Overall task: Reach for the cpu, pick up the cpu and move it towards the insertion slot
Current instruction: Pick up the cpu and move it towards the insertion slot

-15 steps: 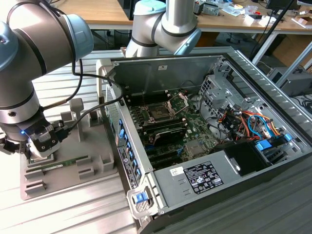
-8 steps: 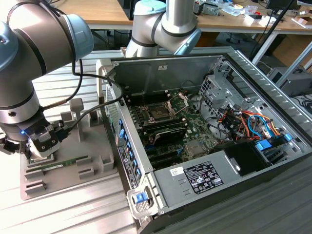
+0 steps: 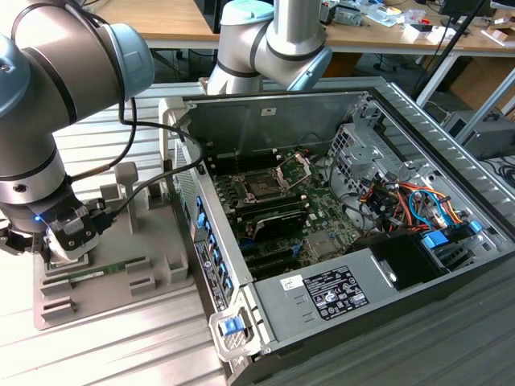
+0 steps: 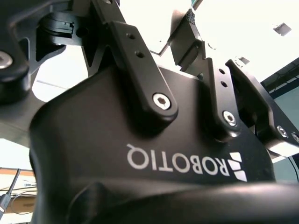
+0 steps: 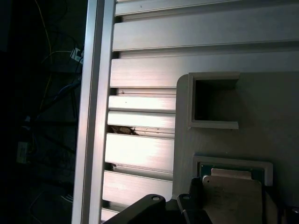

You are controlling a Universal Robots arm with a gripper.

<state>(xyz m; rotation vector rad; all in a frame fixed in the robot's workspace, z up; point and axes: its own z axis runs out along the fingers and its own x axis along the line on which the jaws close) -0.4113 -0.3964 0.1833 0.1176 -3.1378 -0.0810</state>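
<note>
Toward the exterior view's left edge of the slatted aluminium table [image 3: 121, 354], the gripper [image 3: 64, 245] hangs low over a grey fixture block [image 3: 153, 241], and its body hides the pocket beneath it. In the first wrist view the cpu [image 5: 231, 193] lies flat in a raised-rim pocket of that block, a strip of green showing along one side. Part of the chip is cut off by the picture's edge, and a dark piece of the gripper crosses one of its corners. Whether the gripper is apart or clamped on the chip cannot be told. An empty square pocket [image 5: 215, 100] sits just beside the chip's pocket.

A long green memory stick [image 3: 105, 269] lies in a groove of the block, near the gripper. The open computer case [image 3: 265, 112] rests on the table beside the block, toward the exterior view's right. The insertion slot [image 3: 261, 186] sits on the green board inside it, its silver frame raised, well apart from the gripper.

Beyond the table's edge in the first wrist view, the floor [image 5: 42, 116] is dark and its cables are hard to make out. Wooden benches [image 3: 161, 20] stand behind.
</note>
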